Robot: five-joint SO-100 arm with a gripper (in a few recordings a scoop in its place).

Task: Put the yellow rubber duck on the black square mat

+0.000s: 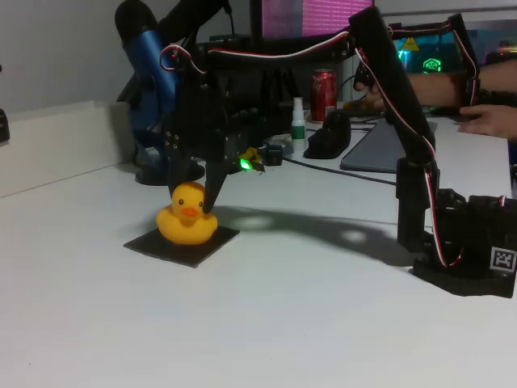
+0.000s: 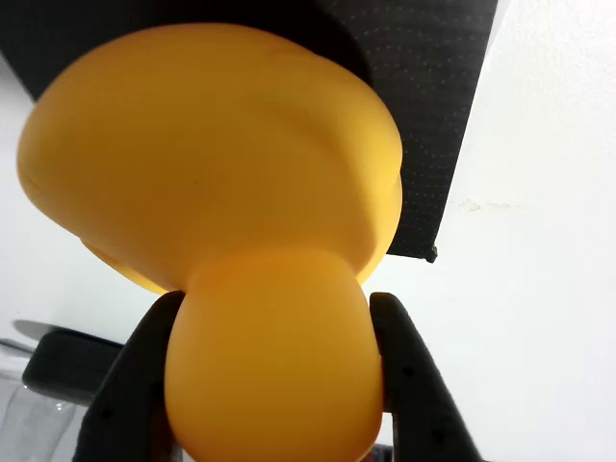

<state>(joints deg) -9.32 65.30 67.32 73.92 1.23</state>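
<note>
The yellow rubber duck [image 1: 187,217] sits upright on the black square mat [image 1: 198,252], left of centre on the white table, beak facing the fixed view. My gripper [image 1: 194,196] comes down from above with one finger on each side of the duck's head. In the wrist view the duck [image 2: 221,164] looms large, and both dark fingers [image 2: 409,385] press against its head. My gripper [image 2: 276,318] is shut on the head. The black mat [image 2: 433,115] shows beneath and behind the duck.
Behind the mat lie a yellow gadget with a green light [image 1: 250,160], a white bottle [image 1: 298,121], a red can [image 1: 324,94] and a dark object [image 1: 327,137]. The arm's base [image 1: 468,255] stands at right. A person's hands [image 1: 485,117] rest at the far right.
</note>
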